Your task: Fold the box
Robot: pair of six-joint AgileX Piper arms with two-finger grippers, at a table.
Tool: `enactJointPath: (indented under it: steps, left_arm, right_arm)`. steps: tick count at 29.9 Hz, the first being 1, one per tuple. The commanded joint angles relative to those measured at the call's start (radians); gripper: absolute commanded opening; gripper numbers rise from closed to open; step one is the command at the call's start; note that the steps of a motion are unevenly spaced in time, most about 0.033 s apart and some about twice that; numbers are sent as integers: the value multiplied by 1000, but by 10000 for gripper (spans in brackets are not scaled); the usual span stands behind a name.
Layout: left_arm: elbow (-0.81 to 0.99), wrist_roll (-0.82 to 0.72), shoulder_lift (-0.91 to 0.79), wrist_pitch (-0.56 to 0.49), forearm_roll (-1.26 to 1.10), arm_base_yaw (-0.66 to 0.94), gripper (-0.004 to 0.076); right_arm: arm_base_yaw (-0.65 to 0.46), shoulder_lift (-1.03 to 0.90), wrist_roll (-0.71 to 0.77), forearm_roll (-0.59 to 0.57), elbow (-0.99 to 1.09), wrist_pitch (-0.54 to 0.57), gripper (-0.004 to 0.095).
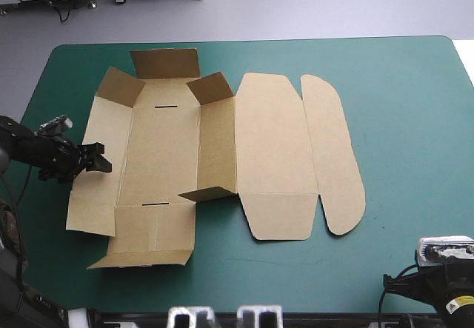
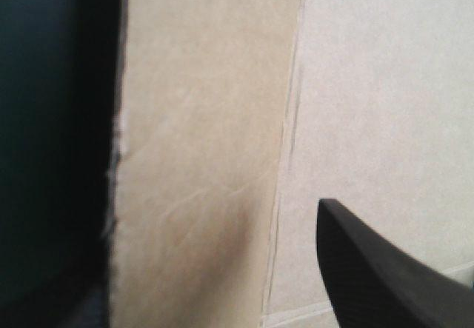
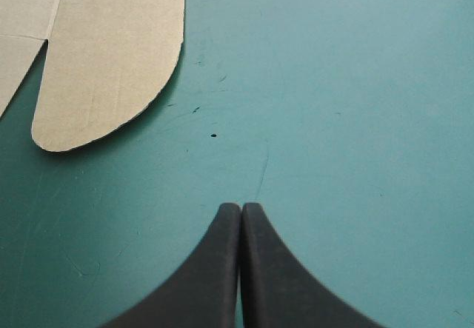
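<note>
High view: your L gripper (image 1: 95, 158) at box (image 1: 215, 150) left panel, fingers apart, gripping nothing | R gripper (image 3: 241, 208) pinched closed, empty, over teal-green cover (image 3: 355, 84).

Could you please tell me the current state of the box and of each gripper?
box: partly folded, with some walls and flaps raised.
lid: flat on the teal-green cover.
left gripper: open, at the box's left edge.
right gripper: shut, holding nothing, over the cover and apart from the box.
</note>
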Motion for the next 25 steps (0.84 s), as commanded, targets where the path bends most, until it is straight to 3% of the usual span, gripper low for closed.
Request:
enactJointPath:
  steps: [1, 4, 7, 11, 19, 25]
  left_arm:
    - [-22, 2, -16, 13, -34, -37, 443]
    - [-22, 2, -6, 36, -45, -47, 428]
    - [-22, 2, -6, 39, -22, -54, 318]
    - [-22, -21, -6, 64, 55, -54, -5]
    - [-110, 124, -17, 162, 152, -100, -10]
    - [-213, 125, -33, 85, 306, -275, -10]
  right_arm:
    - [5, 11, -1, 5, -21, -57, -20]
    - [5, 11, -1, 5, -21, -57, -20]
    - [5, 11, -1, 5, -21, -57, -20]
    - [5, 11, -1, 5, -21, -57, -20]
    - [5, 11, -1, 5, -21, -57, -20]
    - [5, 11, -1, 7, -21, -57, -20]
